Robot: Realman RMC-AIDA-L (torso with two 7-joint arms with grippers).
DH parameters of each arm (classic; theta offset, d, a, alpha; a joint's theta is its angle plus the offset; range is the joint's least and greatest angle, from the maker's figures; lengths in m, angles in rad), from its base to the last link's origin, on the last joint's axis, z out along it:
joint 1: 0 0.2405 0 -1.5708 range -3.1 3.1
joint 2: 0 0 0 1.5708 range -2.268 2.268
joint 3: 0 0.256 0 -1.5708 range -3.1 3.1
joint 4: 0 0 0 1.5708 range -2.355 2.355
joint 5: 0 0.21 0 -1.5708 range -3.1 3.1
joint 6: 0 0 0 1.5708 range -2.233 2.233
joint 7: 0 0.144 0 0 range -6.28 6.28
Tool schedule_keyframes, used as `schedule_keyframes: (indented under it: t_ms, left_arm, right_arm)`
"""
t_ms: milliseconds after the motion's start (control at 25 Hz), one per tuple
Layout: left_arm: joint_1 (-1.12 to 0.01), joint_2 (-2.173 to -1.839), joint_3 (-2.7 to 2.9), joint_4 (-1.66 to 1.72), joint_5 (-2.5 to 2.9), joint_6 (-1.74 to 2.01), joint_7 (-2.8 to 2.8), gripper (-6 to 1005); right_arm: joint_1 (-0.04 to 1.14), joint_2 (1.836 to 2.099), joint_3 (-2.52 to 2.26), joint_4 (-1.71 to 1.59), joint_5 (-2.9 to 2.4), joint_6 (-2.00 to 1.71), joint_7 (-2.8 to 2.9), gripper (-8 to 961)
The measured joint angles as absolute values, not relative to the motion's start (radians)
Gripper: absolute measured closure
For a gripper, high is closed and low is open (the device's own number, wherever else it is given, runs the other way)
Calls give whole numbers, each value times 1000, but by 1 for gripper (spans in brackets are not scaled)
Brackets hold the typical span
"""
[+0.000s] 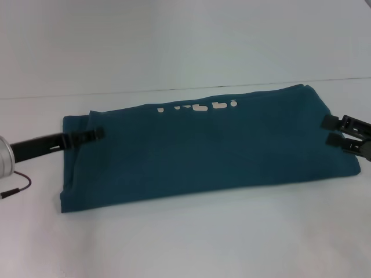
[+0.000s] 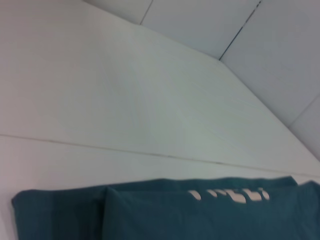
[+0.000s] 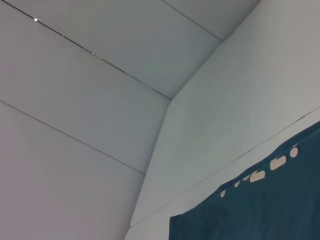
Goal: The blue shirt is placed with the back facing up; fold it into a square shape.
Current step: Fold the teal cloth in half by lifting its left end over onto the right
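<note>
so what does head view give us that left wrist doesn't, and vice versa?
Head view only: the whole folded blue shirt, the left claw over its left end, and the right claw, open, at its right edge. Left wrist view only: the seamed wall panels behind the white table. Both show the shirt's far edge, with pale lettering peeking out at the fold.

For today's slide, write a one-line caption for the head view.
The blue shirt lies folded into a long band on the white table, the left gripper and right gripper at its two ends.
</note>
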State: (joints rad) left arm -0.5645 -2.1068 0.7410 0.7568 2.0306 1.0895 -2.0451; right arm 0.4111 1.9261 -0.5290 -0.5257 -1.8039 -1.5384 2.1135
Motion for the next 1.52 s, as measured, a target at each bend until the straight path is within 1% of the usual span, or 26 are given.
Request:
schedule_keyframes:
  t_ms: [520,920,1040,1520]
  left_arm:
    - [-588,-2101,749,752,2117,1017,-2202,204]
    - [-617,-2110,759,729,2228,931,-2451,175]
    - [-618,-2111,759,721,2228,918,-2493,184]
    - [-615,-2129,755,673,2221,816,-2329,188]
  right_arm:
    - [412,1927,-530,-523,-1804,-1539,2112,7]
    - [411,1927,-525,-519,-1804,-1542,2114,7]
    - [408,1927,-525,-518,-1804,-1542,2113,7]
    - [402,1928,-523,-518,-1804,-1534,2112,7]
